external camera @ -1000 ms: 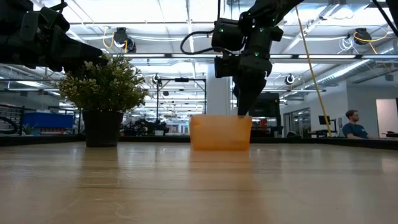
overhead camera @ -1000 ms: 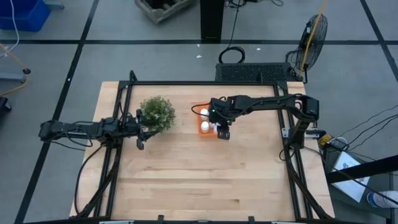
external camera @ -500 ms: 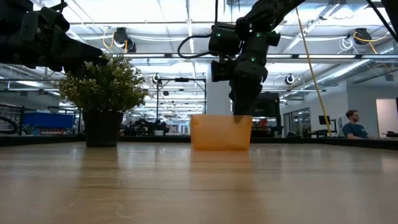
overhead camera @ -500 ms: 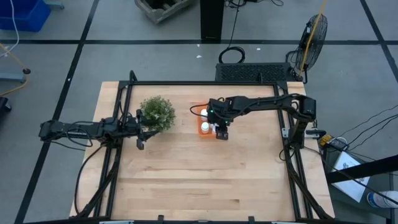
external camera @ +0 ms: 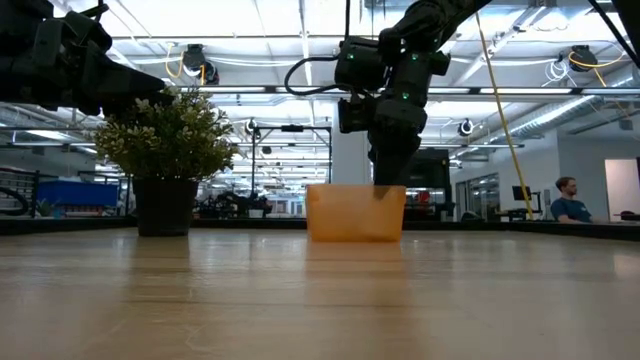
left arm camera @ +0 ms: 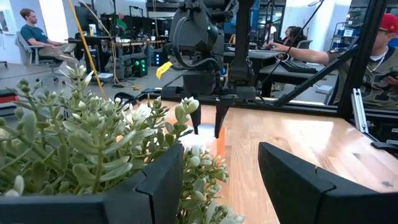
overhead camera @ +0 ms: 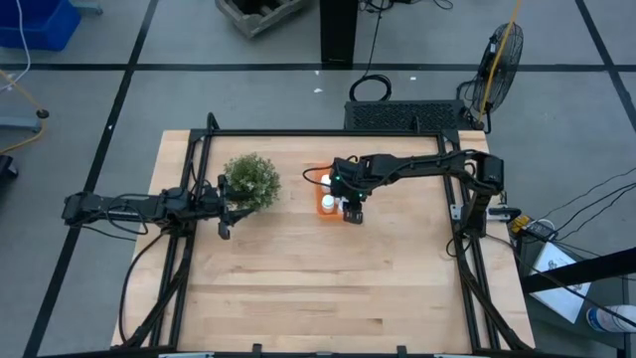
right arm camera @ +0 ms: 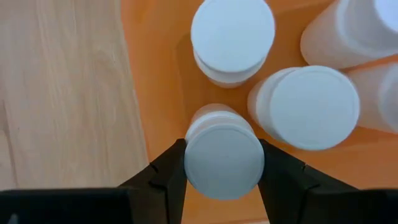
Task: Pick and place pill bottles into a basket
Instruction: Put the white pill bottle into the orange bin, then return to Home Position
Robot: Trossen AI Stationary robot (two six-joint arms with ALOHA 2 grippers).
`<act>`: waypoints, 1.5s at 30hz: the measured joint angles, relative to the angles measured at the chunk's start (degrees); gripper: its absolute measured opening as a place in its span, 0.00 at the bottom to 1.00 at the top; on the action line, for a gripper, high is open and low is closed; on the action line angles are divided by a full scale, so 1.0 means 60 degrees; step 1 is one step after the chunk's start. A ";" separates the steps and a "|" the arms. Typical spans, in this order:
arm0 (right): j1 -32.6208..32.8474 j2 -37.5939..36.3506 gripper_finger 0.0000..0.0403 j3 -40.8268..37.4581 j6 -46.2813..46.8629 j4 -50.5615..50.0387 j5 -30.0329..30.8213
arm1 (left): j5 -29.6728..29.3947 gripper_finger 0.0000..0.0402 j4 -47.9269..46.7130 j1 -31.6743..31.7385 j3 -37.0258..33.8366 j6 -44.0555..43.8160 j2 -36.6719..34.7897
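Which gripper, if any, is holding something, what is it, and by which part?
The right gripper holds a small white cylindrical plastic pill bottle by its round cap, one finger on each side, inside the orange plastic basket. The left gripper holds nothing.

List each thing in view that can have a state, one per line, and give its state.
Right end effector: shut on a pill bottle, low inside the basket.
Other pill bottles: upright in the basket, capped.
Left end effector: open, empty, beside the plant.
Plant: upright.
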 joint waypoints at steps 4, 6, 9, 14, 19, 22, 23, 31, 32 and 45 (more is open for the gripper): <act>0.0112 -0.0007 0.56 -0.0008 0.0308 0.0025 -0.0169 | 0.0000 0.53 0.0000 0.0000 0.0000 0.0003 0.0000; 0.0181 -0.0007 0.69 -0.0011 0.0579 0.0064 -0.0215 | 0.0000 0.53 0.0003 0.0000 0.0000 0.0000 -0.0004; 0.0302 -0.0025 0.83 -0.0011 0.0785 0.0110 -0.0211 | 0.0000 0.53 0.0000 0.0000 0.0000 0.0003 0.0000; 0.0492 -0.0516 0.88 -0.0014 0.0935 0.0380 -0.0181 | 0.0000 0.53 0.0000 -0.0003 0.0000 0.0003 0.0000; 0.0617 -0.1504 0.85 -0.0013 0.1075 0.0693 -0.0173 | 0.0000 0.53 0.0001 -0.0001 0.0000 0.0003 0.0000; 0.0736 -0.2362 0.85 -0.0011 0.1268 0.0600 -0.0176 | 0.0000 0.53 0.0000 -0.0003 0.0000 0.0003 0.0000; 0.0805 -0.2694 0.85 -0.0013 0.1322 0.0512 -0.0175 | 0.0000 0.53 0.0003 -0.0001 0.0000 0.0003 -0.0003; 0.1455 -0.6900 0.85 -0.2657 0.1682 0.2669 0.0797 | 0.0000 0.53 0.0003 0.0000 0.0000 0.0003 0.0000; 0.1483 -0.7592 0.85 -0.3248 0.1786 0.3114 0.0895 | 0.0000 0.53 0.0003 0.0000 0.0000 0.0000 -0.0003; 0.1508 -1.5175 0.85 -0.9032 0.2474 0.5725 0.1845 | 0.0000 0.53 0.0007 -0.0002 0.0000 0.0026 -0.0001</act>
